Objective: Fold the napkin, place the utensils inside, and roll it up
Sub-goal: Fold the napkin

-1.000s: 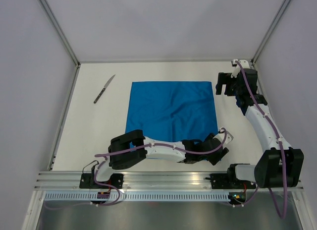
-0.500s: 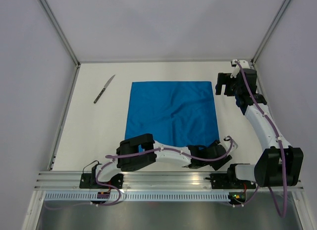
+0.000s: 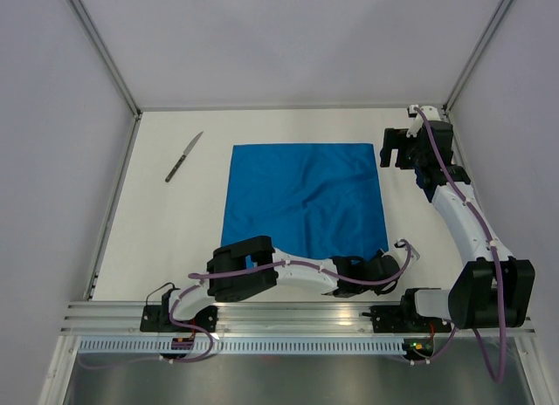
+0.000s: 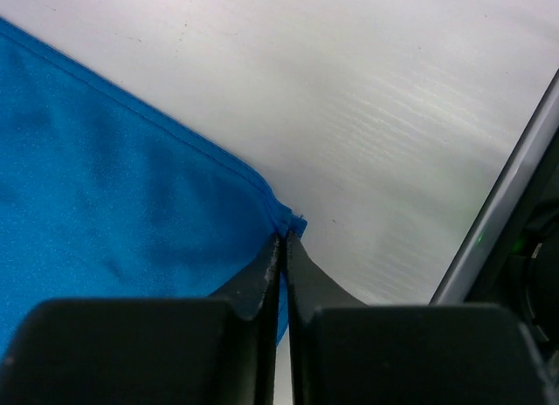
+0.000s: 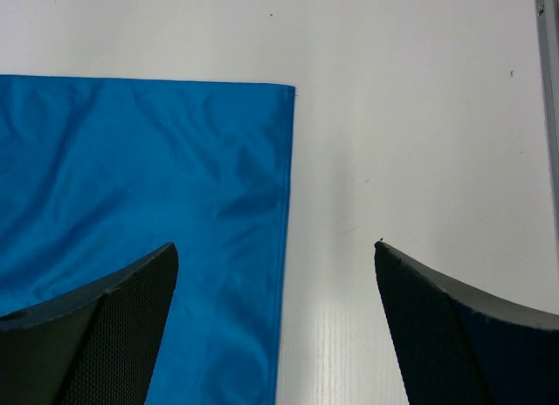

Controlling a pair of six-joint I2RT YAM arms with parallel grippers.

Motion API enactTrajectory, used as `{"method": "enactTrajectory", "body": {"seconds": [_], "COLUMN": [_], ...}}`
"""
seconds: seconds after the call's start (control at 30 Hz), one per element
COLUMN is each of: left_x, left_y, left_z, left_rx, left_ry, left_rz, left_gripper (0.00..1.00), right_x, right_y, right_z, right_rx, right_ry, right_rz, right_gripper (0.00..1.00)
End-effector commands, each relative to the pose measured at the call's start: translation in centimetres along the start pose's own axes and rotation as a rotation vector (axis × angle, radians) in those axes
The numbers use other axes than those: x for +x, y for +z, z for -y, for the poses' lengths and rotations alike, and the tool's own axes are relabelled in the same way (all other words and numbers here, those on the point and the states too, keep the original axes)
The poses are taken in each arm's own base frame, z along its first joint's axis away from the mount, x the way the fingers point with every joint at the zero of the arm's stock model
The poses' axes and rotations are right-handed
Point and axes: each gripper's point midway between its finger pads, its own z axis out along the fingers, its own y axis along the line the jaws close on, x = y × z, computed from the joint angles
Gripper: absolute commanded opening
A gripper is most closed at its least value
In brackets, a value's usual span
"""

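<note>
Robot lab test cell, not a home or kitchen: bare white table (image 3: 166,239) boxed in by plain pale wall panels (image 3: 288,47) on metal frame posts (image 3: 98,47), slotted aluminium rail (image 3: 297,316) along near edge with left arm (image 3: 288,272) and right arm (image 3: 458,209) bolted on, purple cables (image 3: 441,165) exposed along the links, staged props laid out flat: napkin (image 3: 301,200), knife (image 3: 183,156)
</note>
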Motion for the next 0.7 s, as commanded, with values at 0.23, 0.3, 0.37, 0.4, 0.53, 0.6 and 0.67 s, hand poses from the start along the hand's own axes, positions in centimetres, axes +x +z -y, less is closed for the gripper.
{"method": "enactTrajectory", "body": {"seconds": [0.23,0.3,0.37,0.4,0.53,0.6,0.67], "left_x": [-2.8,-4.1,-5.6,-6.1,-7.7,-8.5,-9.0], "left_y": [-1.0,-1.9,-3.1,-3.4,-4.9,-5.6,-6.1], "left_z": [-0.1,0.0,0.5,0.5,1.0,0.2,-0.3], "left_rx": [-0.013,0.003,0.039,0.051,0.125,0.139,0.157], "left_ry": [0.020,0.008,-0.007,-0.012,-0.066,-0.106,-0.161], "left_rz": [0.073,0.096,0.122,0.128,0.144,0.149,0.151], "left_gripper": [0.02,0.02,0.02,0.02,0.02,0.02,0.02], "right_x": [-1.3,-1.2,-1.2,-1.2,-1.1,-1.1,-1.1], "right_y": [-0.2,-0.1,-0.1,-0.1,-0.1,-0.1,-0.1], "right_z": [0.0,0.1,0.1,0.1,0.0,0.0,0.0], "right_rx": [0.000,0.002,-0.001,-0.001,-0.004,-0.006,-0.007], "right_ry": [0.002,0.002,0.000,0.000,0.000,0.000,-0.001], "right_rz": [0.018,0.015,0.015,0.015,0.013,0.012,0.012], "right_gripper": [0.98,0.98,0.98,0.98,0.98,0.98,0.98]}}
